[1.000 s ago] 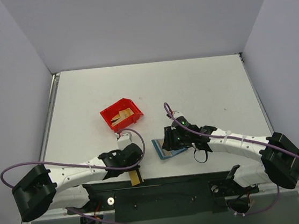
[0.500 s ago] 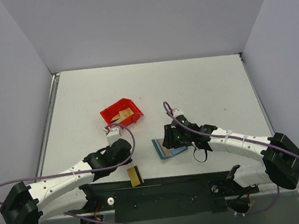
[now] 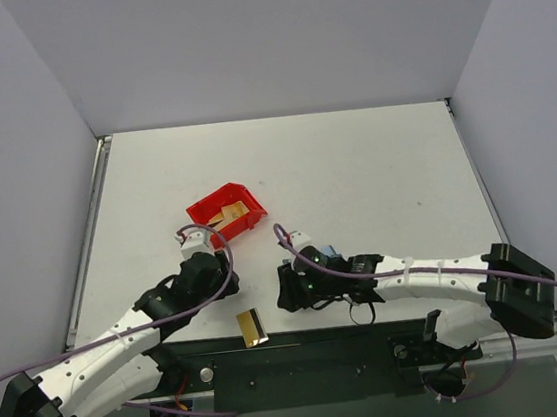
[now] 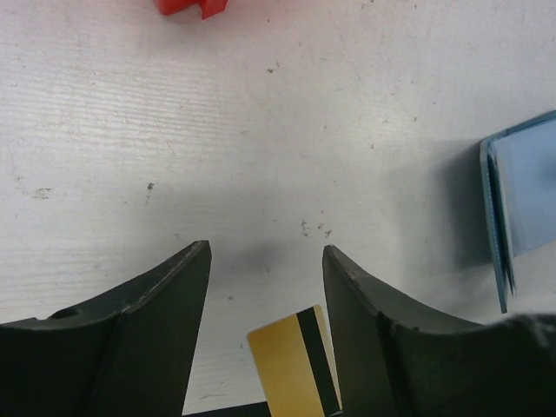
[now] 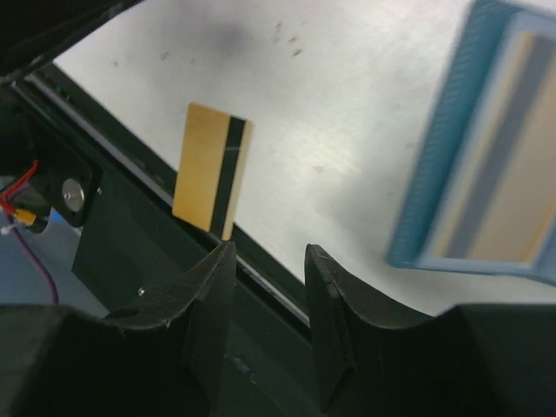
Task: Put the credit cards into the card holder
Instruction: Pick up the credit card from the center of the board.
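Note:
One gold-tan credit card with a dark stripe lies flat at the table's front edge, partly over the dark rail. My left gripper hangs open above the table just beyond that card, touching nothing. The right gripper stands open with a narrow gap, empty, over the front rail just right of the card. The teal card holder lies open to its right, with a blurred tan band inside. It shows again at the right edge of the left wrist view. From the top camera my right arm mostly covers it.
A red plastic bin stands behind the left gripper, with more gold-tan cards inside. The dark base rail runs along the table's near edge. Grey walls close in the table on three sides.
The left gripper opened, left the card at the front edge and drew back toward the red bin. The right gripper slid left off the card holder toward that card.

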Tool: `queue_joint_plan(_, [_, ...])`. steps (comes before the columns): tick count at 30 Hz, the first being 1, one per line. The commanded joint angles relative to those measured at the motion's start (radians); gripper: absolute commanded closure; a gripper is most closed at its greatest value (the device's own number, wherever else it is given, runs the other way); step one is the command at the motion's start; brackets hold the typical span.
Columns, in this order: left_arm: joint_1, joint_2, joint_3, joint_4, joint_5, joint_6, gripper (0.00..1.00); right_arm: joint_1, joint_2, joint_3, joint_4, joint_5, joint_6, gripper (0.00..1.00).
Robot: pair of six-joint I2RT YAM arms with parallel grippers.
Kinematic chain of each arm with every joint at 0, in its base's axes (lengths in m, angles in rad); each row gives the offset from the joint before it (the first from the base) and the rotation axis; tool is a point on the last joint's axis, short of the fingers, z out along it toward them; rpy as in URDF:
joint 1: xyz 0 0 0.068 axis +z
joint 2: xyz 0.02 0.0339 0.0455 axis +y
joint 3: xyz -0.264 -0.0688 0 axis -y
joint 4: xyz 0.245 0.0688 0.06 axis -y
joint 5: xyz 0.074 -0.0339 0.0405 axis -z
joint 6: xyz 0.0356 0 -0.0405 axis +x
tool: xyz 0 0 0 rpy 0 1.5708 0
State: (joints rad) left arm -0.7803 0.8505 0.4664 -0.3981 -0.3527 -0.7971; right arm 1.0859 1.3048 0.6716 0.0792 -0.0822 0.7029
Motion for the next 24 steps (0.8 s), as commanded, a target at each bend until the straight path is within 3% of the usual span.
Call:
queue_joint_plan(1, [0.010,-0.019,-0.025,0.041,0.035,0.013,0.39,0.081,0.102,0.030,0.095,-0.016,0.102,0.66])
queue_joint_plan(6, [0.012,-0.022,-0.083,0.134,0.103,0.019,0.72,0.095,0.168,-0.085,0.347,-0.137,0.265,0.65])
queue_joint_plan(11, [0.012,-0.004,-0.136,0.220,0.153,0.021,0.95,0.094,0.237,-0.139,0.517,-0.223,0.381,0.65])
queue_joint_plan(13, [0.012,0.002,-0.153,0.240,0.161,0.022,1.00,0.095,0.258,-0.156,0.559,-0.246,0.412,0.65])
queue_joint_plan(24, [0.010,0.056,-0.190,0.294,0.225,0.022,1.00,0.092,0.301,-0.162,0.577,-0.297,0.457,0.65])
